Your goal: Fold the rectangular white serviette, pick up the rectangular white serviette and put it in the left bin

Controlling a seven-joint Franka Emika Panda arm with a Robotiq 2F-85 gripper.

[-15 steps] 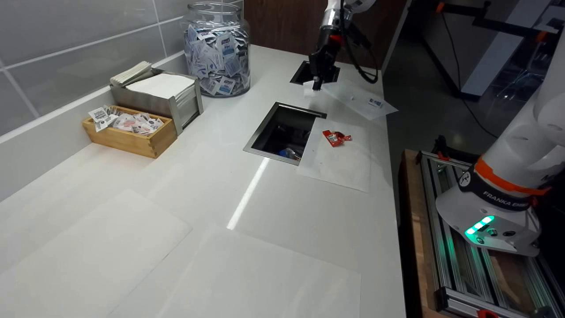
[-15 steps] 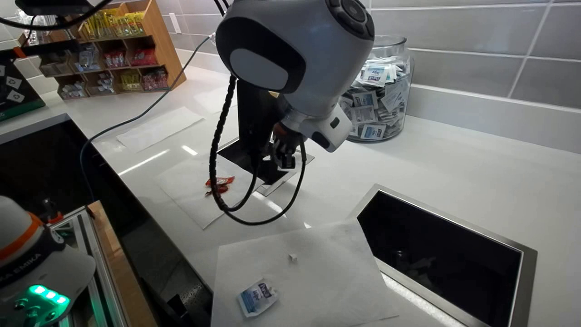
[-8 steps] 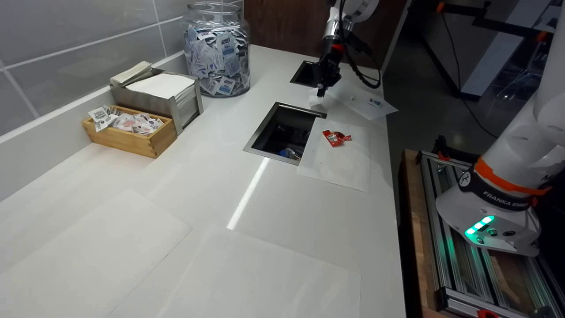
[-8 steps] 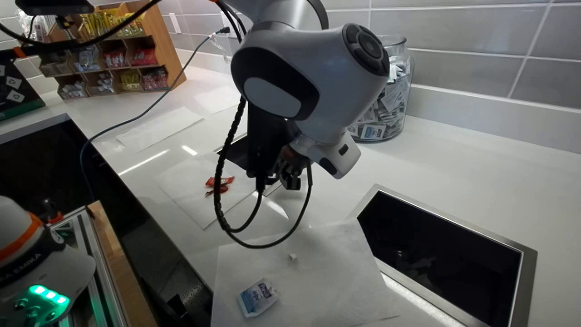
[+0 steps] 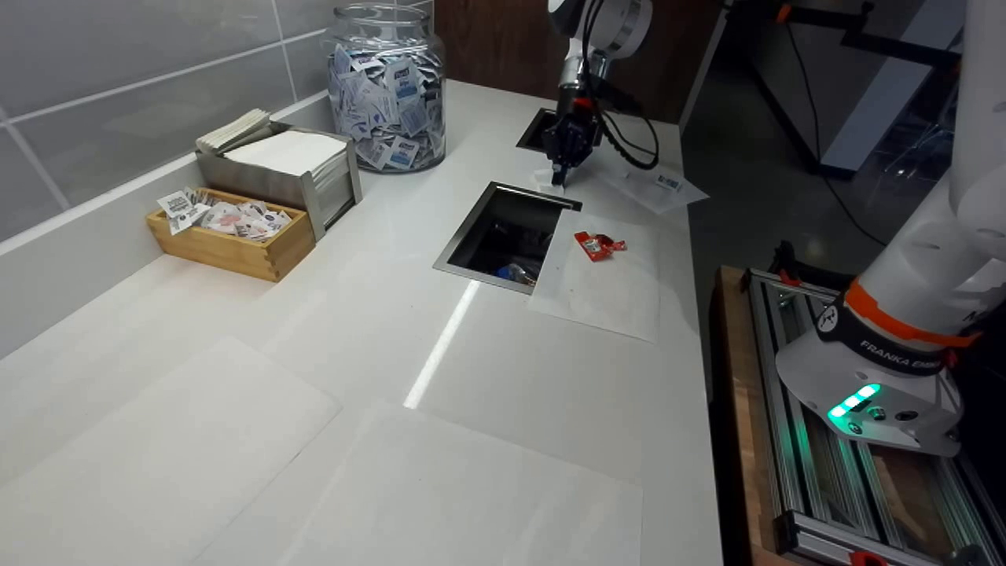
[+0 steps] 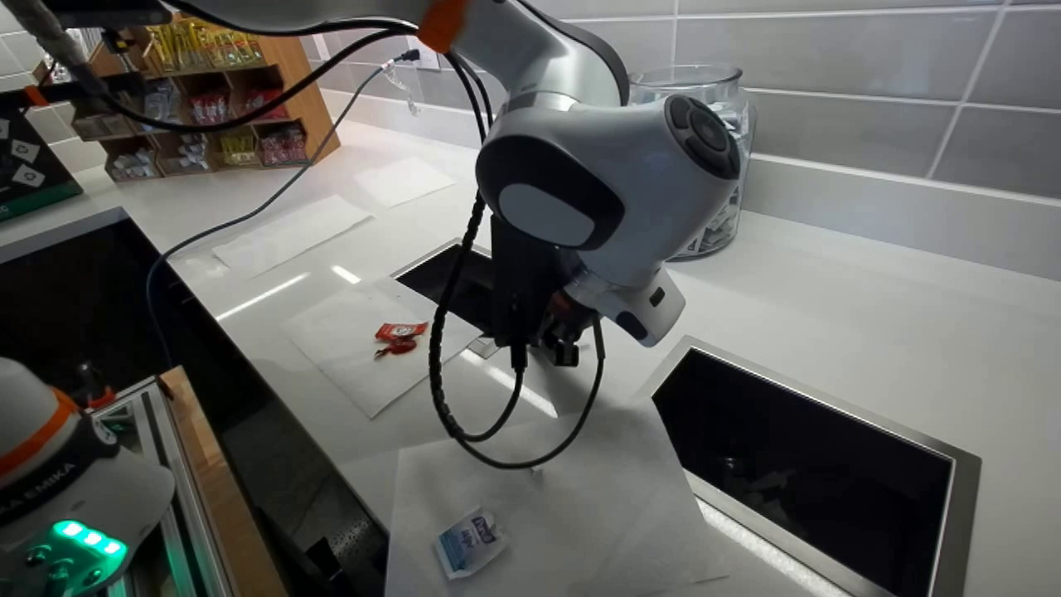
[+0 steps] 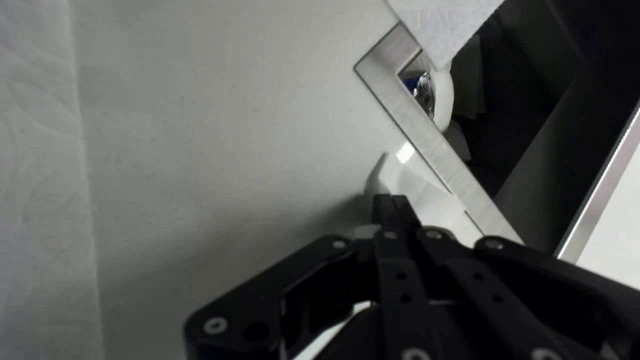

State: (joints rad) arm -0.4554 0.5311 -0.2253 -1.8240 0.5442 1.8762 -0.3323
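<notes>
I have the end effector (image 7: 392, 200) closed right up, pinching what I take to be the white serviette (image 7: 435, 195); in the wrist view the paper spreads out from the tips, just beside the left bin (image 7: 438, 150). It looks doubled over, so I judge the fold nearly done and the pick-up still to come, though I can't count the layers. What's left for me is to lay the fold down, let go, pick up the folded serviette, bring it over the opening and let go. Whether the paper touches the rim I can't tell. I'd mind the wrapper sheet (image 5: 609, 303), which overlaps the right edge of that bin and could snag; a red wrapper (image 5: 600, 245) sits on it.

The counter (image 5: 361, 314) is pale and glossy, so white paper barely stands out on it. At its near end, in an exterior view, lie a left sheet (image 5: 165, 440) and a right sheet (image 5: 487, 503). A packet sheet (image 6: 597, 514), with a blue-and-white packet (image 6: 471, 543) on it, lies left of the right bin (image 6: 960, 518).

Along the grey tiled wall (image 5: 157, 118) I have a wooden box (image 5: 224, 255), a metal napkin holder (image 5: 259, 189) and, farther off, a glass jar (image 5: 385, 38) full of packets. A wooden shelf (image 6: 290, 83) of snacks stands far left in an exterior view.
</notes>
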